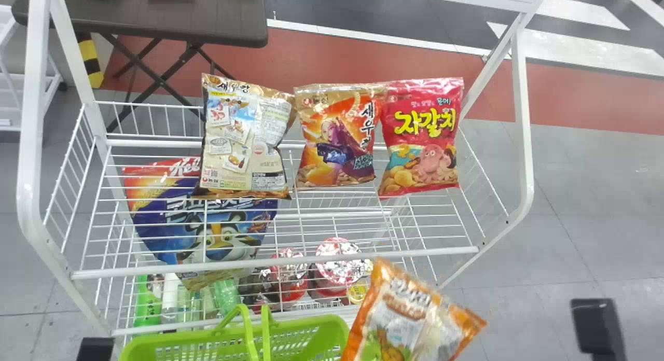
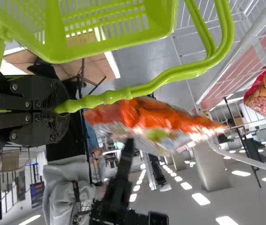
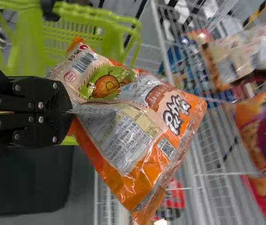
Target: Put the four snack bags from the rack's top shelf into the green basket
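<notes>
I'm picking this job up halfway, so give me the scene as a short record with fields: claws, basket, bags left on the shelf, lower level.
Left claw: left claw, closed on the handle
Right claw: right claw, gripping the orange bag by one end
Bag in basket yet: the orange bag is not; it is held up near the green basket
Top shelf of rack: beige bag, orange-and-purple bag, red bag
Lower level: blue cereal bag
</notes>
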Available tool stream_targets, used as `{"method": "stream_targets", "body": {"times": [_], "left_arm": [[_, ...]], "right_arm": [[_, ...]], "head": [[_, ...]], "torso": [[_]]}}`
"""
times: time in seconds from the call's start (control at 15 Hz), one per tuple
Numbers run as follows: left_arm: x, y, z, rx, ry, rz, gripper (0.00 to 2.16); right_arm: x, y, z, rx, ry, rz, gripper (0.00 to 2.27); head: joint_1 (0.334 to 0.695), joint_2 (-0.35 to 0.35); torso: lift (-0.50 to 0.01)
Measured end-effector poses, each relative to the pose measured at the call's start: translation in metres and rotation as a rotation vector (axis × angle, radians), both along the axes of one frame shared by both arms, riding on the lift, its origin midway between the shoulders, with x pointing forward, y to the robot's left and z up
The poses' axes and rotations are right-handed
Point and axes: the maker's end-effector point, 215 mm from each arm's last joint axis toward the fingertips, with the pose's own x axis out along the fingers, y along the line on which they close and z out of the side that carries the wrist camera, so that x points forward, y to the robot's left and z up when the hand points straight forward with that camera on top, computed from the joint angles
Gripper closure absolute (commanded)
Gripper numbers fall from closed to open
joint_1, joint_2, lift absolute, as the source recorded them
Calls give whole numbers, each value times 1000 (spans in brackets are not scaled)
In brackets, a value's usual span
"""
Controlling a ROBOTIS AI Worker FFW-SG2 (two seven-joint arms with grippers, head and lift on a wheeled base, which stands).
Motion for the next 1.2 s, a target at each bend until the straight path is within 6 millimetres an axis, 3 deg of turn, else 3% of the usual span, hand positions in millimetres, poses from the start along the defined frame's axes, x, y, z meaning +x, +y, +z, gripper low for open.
{"method": "stream_targets", "body": {"times": [0.2, 0.4, 0.53, 0.6, 0.67, 0.73, 0.8, 1.0, 1.2], "left_arm": [[-2, 0, 2, -4, -2, 0, 2145], [-6, -2, 5, -8, -1, -5, 2145], [-9, -3, 7, -13, -1, -7, 2145], [-10, -3, 7, -15, -2, -6, 2145], [-10, -3, 7, -16, -1, -6, 2145], [-10, -3, 8, -17, -1, -6, 2145], [-11, -3, 8, -18, -2, -7, 2145], [-11, -4, 8, -19, -4, -7, 2145], [-12, -4, 8, -19, -2, -8, 2145]], "right_arm": [[-19, 33, -42, 3, 83, 103, 2233], [-34, 84, -62, 12, 105, 224, 2233], [-44, 105, -78, -31, 115, 300, 2229], [-46, 113, -89, -48, 113, 329, 2088], [-46, 119, -97, -54, 111, 348, 1501], [-44, 122, -104, -59, 108, 356, 559], [-40, 123, -109, -64, 93, 362, -2], [-13, 118, -107, -87, -19, 360, 49], [27, 108, -83, -91, -194, 345, 49]], "head": [[695, -350], [695, -350], [695, -350], [695, -350], [695, -350], [695, -350], [695, -350], [695, -350], [695, -350]], "torso": [[0], [0], [0], [0], [0], [0], [0], [0], [0]]}}
